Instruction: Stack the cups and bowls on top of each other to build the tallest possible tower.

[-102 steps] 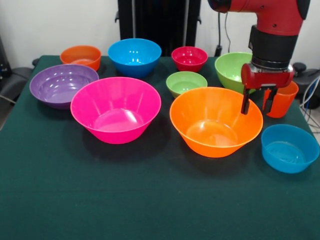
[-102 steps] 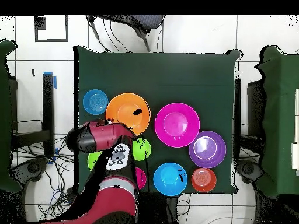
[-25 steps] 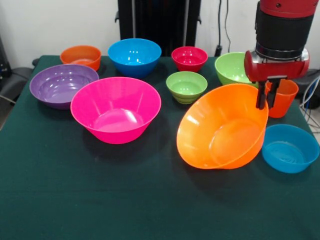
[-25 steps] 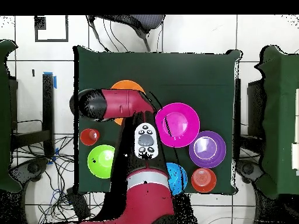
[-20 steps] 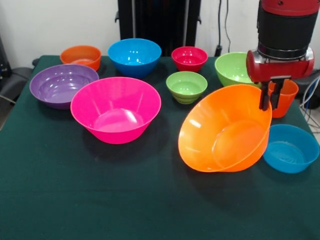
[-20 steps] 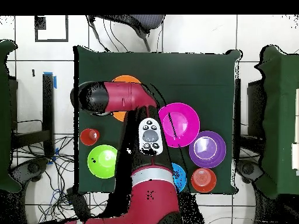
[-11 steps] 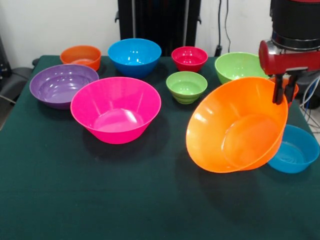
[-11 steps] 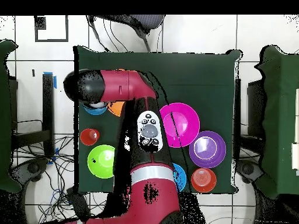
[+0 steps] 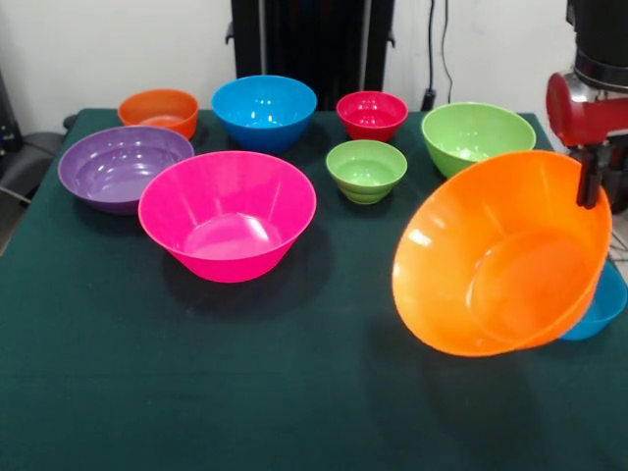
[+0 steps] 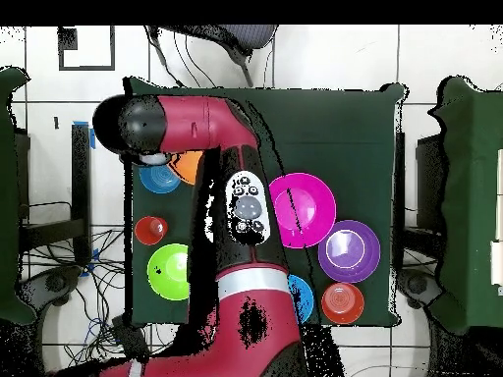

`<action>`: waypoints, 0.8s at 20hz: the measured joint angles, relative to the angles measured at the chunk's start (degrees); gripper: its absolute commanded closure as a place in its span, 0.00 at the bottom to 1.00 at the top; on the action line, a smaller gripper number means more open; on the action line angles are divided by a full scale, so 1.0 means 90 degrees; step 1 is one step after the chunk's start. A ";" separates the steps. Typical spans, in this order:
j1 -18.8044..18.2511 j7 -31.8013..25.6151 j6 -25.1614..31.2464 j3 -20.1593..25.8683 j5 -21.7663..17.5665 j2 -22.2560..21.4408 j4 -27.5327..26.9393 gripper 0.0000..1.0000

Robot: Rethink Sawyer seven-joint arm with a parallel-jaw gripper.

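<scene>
Change: the large orange bowl [image 9: 502, 257] is now carried well clear of the table [image 9: 196, 392]; a second ago it hung lower, and five seconds ago it sat flat on the cloth.
Gripper: the gripper [image 9: 592, 179] is clamped on the large orange bowl's far rim, one dark finger being seen against the rim at the front view's right edge.
Bowl attitude: the bowl is held steeply tilted, its opening turned toward the front camera and its base pointing back toward the robot.
Shift: the bowl is also carried sideways, away from the large pink bowl [image 9: 228, 213], and it now overlaps the small blue bowl [image 9: 601, 306], of which only a sliver is seen.
Cup: the orange cup, visible beside the gripper a second ago, is hidden in the front view; a small round red-orange thing [image 10: 150, 230] beside the medium green bowl [image 10: 169, 271] in the overhead view is likely that cup.
Others: relative to the large pink bowl, the purple bowl [image 9: 123, 166], small orange bowl [image 9: 159, 109], medium blue bowl [image 9: 264, 110], small red bowl [image 9: 372, 114] and small green bowl [image 9: 366, 168] are left unmoved behind and beside it.
Meaning: the lift is judged complete and the carry begun; no stack is built yet. A wide base bowl is judged a sensible first piece, and levelling is needed before release.
</scene>
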 measured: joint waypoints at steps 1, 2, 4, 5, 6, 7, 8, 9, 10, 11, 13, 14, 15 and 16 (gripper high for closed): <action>-0.0004 0.0000 0.0015 0.0033 0.0000 0.0041 -0.0082 1.00; -0.0009 0.0000 0.0028 0.0067 -0.0003 0.0075 -0.0148 1.00; -0.0033 0.0000 0.0069 0.0178 0.0000 0.0173 -0.0316 1.00; -0.0062 0.0000 0.0118 0.0297 0.0008 0.0284 -0.0471 1.00; -0.0069 0.0000 0.0132 0.0324 0.0012 0.0311 -0.0502 1.00; -0.0081 0.0000 0.0149 0.0366 0.0016 0.0354 -0.0554 1.00; -0.0128 0.0000 0.0201 0.0499 0.0020 0.0487 -0.0696 1.00; -0.0162 0.0000 0.0226 0.0583 0.0020 0.0575 -0.0780 1.00; -0.0208 0.0000 0.0245 0.0675 0.0022 0.0678 -0.0862 1.00; -0.0254 0.0000 0.0265 0.0767 0.0024 0.0782 -0.0944 1.00; -0.0342 0.0000 0.0284 0.0912 0.0023 0.0966 -0.1063 1.00; -0.0387 0.0000 0.0293 0.0983 0.0022 0.1052 -0.1113 1.00; -0.0438 0.0000 0.0302 0.1057 0.0024 0.1146 -0.1166 1.00; -0.0468 0.0000 0.0309 0.1098 0.0024 0.1199 -0.1196 1.00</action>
